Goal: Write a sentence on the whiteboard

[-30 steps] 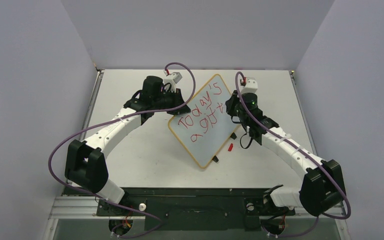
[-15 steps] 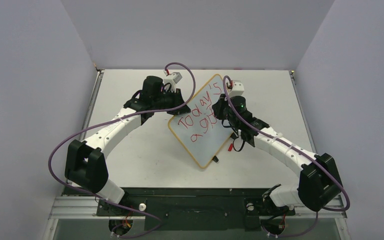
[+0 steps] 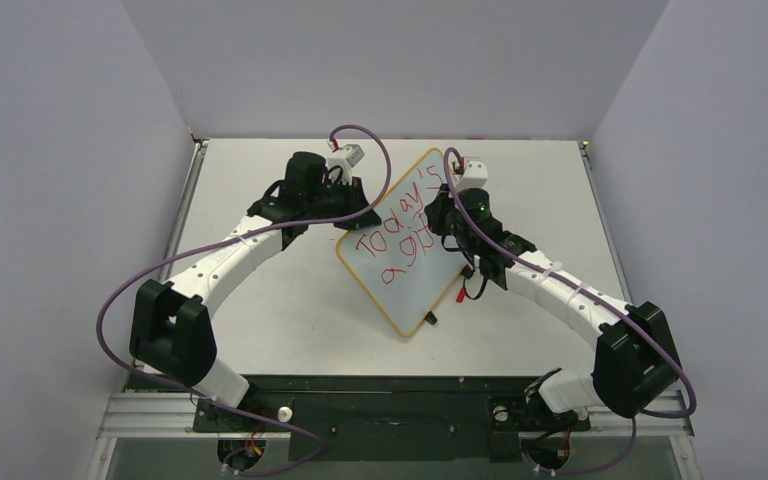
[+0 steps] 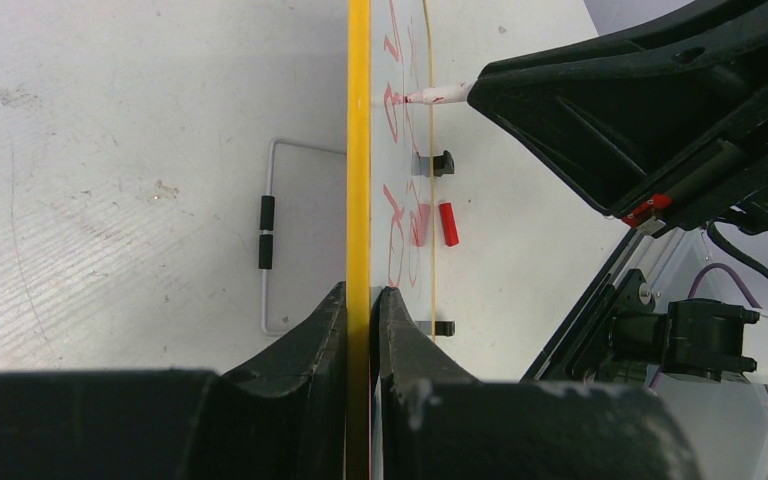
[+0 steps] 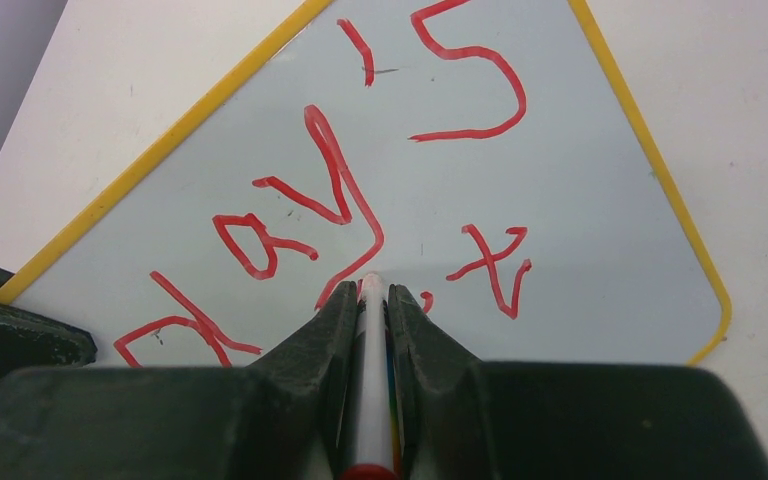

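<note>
The whiteboard point(image 3: 415, 292) stood propped aslant near the middle of the counter point(image 3: 260, 310). Its glossy white face carried the sentence point(image 3: 397, 243), "Today's a gift", in loose red strokes. I had the left fingers point(image 4: 347, 305) pinched shut on its thin yellow frame point(image 4: 359, 150), I judge to stop the light board skidding under the pen. The right fingers point(image 5: 356, 305) were closed round the slim white marker point(image 5: 370, 360), whose tip seemed to touch the face below the "y". Its red cap point(image 4: 448, 223) lay on the matte counter just beside the board.
</note>
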